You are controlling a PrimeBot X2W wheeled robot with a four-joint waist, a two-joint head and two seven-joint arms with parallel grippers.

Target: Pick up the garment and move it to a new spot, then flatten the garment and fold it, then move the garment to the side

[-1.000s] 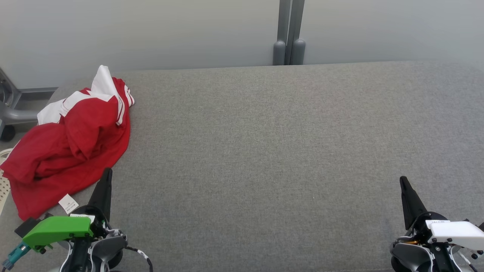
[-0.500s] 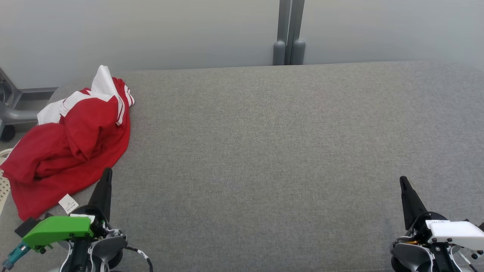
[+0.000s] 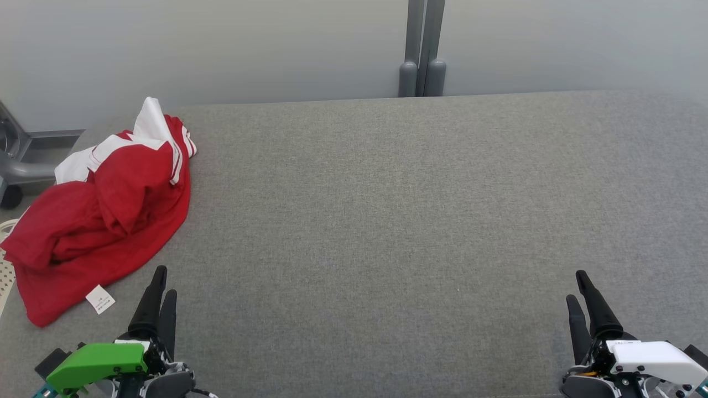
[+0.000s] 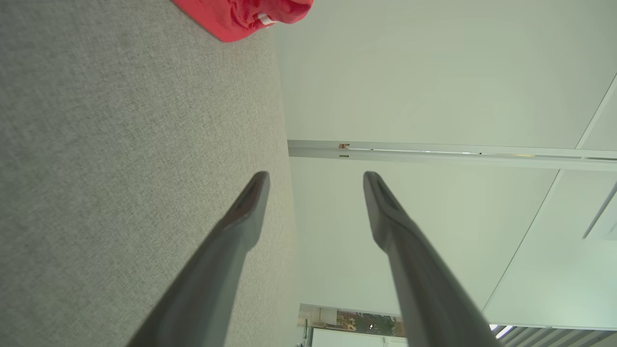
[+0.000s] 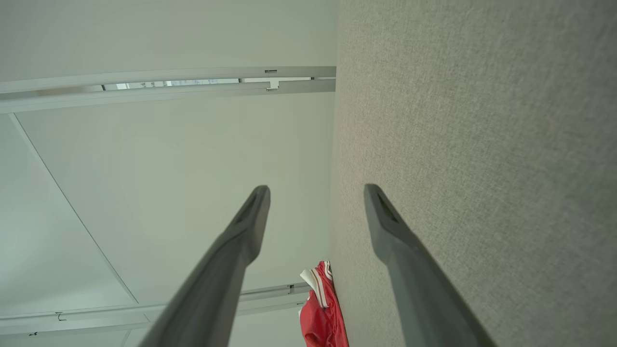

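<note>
A crumpled red and white garment (image 3: 105, 215) lies in a heap on the far left of the grey table (image 3: 387, 221), partly hanging over its left edge. A white label sticks out at its near hem. My left gripper (image 3: 164, 283) stands open at the lower left, just to the right of the garment's near corner and apart from it. At the lower right my right gripper (image 3: 576, 287) is open and holds nothing. In the left wrist view the garment (image 4: 246, 14) shows at the top, beyond the spread fingers (image 4: 241, 217). The right wrist view shows the garment (image 5: 320, 313) far off.
A pale wall with a grey post (image 3: 421, 50) stands behind the table. A grey wheeled stand (image 3: 16, 160) sits off the table's left edge, behind the garment. A white perforated thing (image 3: 4, 276) pokes out at the left edge.
Both grippers have opened, each now showing two separate fingers. Both have also drawn back toward the bottom of the head view. The garment has not moved.
</note>
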